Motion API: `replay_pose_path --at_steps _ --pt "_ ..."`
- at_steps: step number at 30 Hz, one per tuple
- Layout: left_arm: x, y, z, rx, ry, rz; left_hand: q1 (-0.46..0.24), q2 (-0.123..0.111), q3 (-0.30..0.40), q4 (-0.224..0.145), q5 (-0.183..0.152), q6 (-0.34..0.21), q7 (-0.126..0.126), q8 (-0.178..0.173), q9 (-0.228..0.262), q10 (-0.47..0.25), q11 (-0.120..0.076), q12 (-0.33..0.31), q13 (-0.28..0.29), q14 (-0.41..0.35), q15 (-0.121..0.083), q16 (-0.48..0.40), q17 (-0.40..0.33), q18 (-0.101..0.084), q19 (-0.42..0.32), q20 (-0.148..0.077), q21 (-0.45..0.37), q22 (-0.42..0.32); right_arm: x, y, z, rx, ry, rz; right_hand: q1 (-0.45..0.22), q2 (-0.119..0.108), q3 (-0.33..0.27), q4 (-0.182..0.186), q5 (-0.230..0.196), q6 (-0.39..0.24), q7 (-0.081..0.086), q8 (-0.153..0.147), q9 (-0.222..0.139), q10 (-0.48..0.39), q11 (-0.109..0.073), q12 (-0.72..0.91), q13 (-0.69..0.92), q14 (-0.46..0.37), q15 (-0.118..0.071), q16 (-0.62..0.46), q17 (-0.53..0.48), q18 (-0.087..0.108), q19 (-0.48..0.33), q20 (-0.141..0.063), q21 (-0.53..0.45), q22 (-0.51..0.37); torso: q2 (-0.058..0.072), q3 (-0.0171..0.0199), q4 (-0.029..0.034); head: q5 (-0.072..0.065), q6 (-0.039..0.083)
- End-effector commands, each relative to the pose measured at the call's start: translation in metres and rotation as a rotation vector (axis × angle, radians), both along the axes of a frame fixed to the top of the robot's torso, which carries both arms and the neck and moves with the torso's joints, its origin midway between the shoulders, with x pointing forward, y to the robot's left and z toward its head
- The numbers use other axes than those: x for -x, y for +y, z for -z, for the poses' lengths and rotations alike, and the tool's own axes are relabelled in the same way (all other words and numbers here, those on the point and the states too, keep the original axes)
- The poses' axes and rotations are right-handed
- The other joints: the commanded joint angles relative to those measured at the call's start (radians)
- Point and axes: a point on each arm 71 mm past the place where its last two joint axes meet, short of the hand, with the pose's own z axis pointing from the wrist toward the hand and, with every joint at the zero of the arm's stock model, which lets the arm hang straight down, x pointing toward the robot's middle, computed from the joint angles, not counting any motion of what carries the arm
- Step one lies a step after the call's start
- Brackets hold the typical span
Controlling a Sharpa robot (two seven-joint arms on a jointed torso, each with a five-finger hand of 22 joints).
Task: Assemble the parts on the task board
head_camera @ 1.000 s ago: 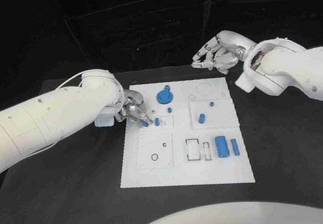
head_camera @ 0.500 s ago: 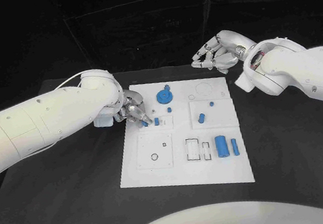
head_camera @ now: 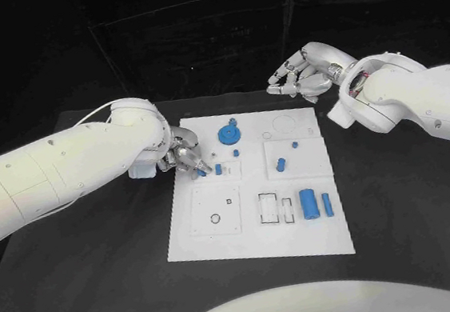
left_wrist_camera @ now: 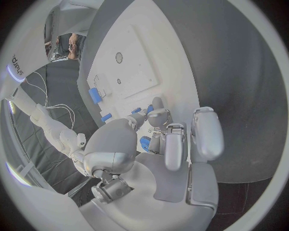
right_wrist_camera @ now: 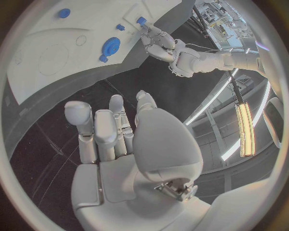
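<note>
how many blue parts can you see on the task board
9: round disc, small part beside it, small peg, pegs at left hand fingers, tiny one, slanted peg, two cylinders. The hand may hide more.

Blue parts [head_camera: 309, 204] on white task board [head_camera: 222, 241]

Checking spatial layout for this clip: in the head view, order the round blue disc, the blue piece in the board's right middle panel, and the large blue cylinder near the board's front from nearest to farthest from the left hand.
1. Round blue disc, just beyond the left hand, toward the board's far side.
2. Blue piece, right middle panel.
3. Large blue cylinder, near the front right.
</note>
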Motion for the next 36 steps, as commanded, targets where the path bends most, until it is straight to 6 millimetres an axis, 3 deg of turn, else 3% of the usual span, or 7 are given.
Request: replay_pose_path --at_steps 1,17,25,36 --pt "0.0018 0.0016 0.0023 -0.024 0.014 0.002 -0.017 0.001 0.001 0.009 0.004 0.007 0.001 0.006 0.002 0.003 -0.006 0.007 0.002 0.106 -0.007 0.006 0.263 -0.008 0.031 -0.007 0.004 0.043 0.0001 0.0007 -0.0016 -0.001 -0.007 -0.007 0.001 0.013 -0.004 0.001 0.005 0.0 -0.002 0.006 -0.001 -0.008 0.0 -0.005 -0.001 0.007 -0.002 -0.007 0.0 0.005 -0.007 0.002 -0.004 -0.001 0.0 0.0003 0.0 0.001 -0.001" --pt "0.0017 0.0016 0.0016 -0.015 0.003 -0.003 -0.038 0.003 0.011 0.018 0.004 0.01 -0.001 0.007 0.005 0.005 -0.007 0.009 0.005 0.106 -0.007 0.006 0.263 -0.009 0.032 -0.007 0.007 0.045 0.0003 0.001 -0.0016 -0.001 -0.007 -0.008 0.001 0.013 -0.004 0.001 0.005 0.0 -0.002 0.006 -0.001 -0.008 0.0 -0.005 -0.001 0.007 -0.002 -0.007 0.0 0.005 -0.007 0.002 -0.004 -0.001 0.0 0.0004 -0.0011 0.001 0.001" --pt "0.0009 -0.0004 0.0008 -0.005 -0.011 -0.006 -0.081 -0.017 0.005 0.039 0.003 0.015 -0.003 0.01 0.01 0.009 -0.009 0.013 0.011 0.106 -0.009 0.006 0.263 -0.01 0.034 -0.009 0.012 0.05 0.0003 0.001 -0.0016 -0.001 -0.007 -0.008 0.001 0.013 -0.004 0.001 0.005 0.0 -0.002 0.006 -0.001 -0.008 0.0 -0.005 -0.001 0.007 -0.002 -0.007 0.0 0.005 -0.007 0.002 -0.004 -0.001 0.0 0.0001 0.0003 0.001 0.003" --pt "-0.0007 -0.0033 -0.0002 0.009 -0.029 -0.012 -0.086 -0.021 0.005 0.04 0.003 0.016 -0.004 0.011 0.011 0.011 -0.01 0.015 0.013 0.106 -0.009 0.006 0.263 -0.01 0.034 -0.009 0.014 0.051 0.0003 0.0014 -0.0016 -0.001 -0.006 -0.009 0.001 0.013 -0.004 0.001 0.005 0.0 -0.002 0.006 -0.001 -0.008 0.0 -0.005 -0.001 0.007 -0.002 -0.007 0.0 0.005 -0.007 0.002 -0.004 -0.001 0.0 0.0004 -0.001 0.001 0.004"
